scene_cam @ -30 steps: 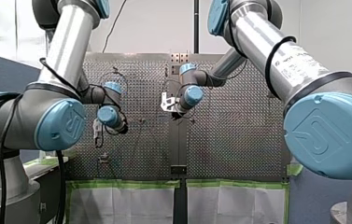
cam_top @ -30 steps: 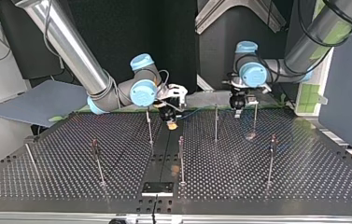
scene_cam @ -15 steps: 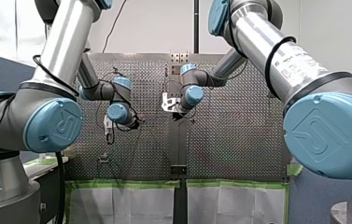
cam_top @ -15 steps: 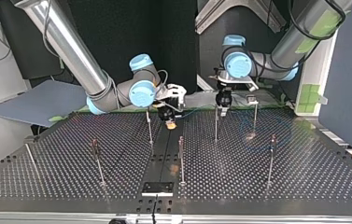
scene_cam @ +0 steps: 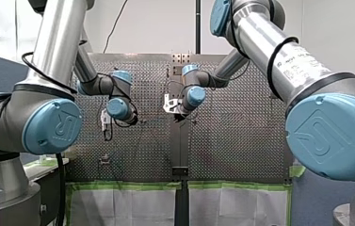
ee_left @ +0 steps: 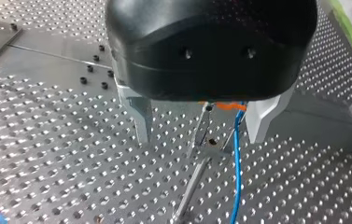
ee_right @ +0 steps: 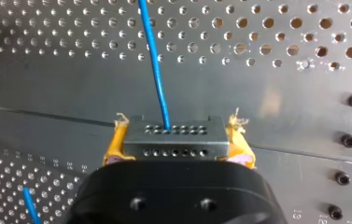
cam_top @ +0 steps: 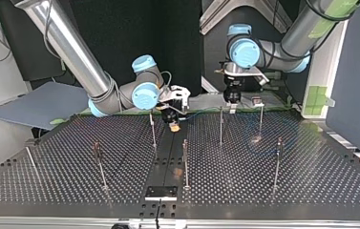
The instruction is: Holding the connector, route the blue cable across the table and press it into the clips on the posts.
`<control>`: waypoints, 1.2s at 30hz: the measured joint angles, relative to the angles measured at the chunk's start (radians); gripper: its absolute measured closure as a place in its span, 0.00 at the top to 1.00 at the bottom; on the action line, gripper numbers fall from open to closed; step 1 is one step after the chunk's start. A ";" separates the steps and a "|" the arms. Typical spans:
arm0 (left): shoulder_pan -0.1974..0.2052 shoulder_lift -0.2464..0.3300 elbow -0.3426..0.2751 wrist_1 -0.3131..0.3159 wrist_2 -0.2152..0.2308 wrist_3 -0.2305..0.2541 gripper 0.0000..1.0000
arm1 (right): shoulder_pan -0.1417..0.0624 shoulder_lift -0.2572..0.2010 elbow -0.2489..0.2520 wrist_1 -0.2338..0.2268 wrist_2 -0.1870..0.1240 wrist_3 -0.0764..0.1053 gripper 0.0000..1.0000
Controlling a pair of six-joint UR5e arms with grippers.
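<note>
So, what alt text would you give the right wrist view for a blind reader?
My right gripper clamps a grey connector with rows of holes between yellow pads. A blue cable runs from it, ahead over the perforated table.

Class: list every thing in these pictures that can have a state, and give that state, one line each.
left gripper: open, straddling a post and the blue cable.
right gripper: shut on the connector.
connector: gripped between yellow pads.
blue cable: attached to the connector, runs beside the post; whether it is clipped in cannot be told.
post: upright, inside the left gripper's span.
</note>
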 joint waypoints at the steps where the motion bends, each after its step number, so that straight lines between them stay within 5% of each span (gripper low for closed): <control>1: 0.000 0.001 -0.001 0.000 -0.008 0.000 0.98 | 0.000 0.000 0.000 0.000 0.000 0.000 0.00; 7: -0.009 0.004 -0.011 -0.004 -0.021 0.007 0.98 | -0.001 0.000 0.000 0.000 0.000 0.000 0.00; 11: -0.040 0.004 -0.020 0.006 0.002 0.002 0.98 | -0.002 0.000 0.000 0.000 0.002 0.001 0.00; 26: -0.165 -0.006 0.007 0.041 -0.024 -0.035 0.98 | -0.009 0.000 0.000 0.001 0.005 0.006 0.00; 36: -0.171 -0.084 0.085 0.047 -0.043 -0.089 0.98 | -0.014 0.000 0.000 0.012 0.004 0.009 0.00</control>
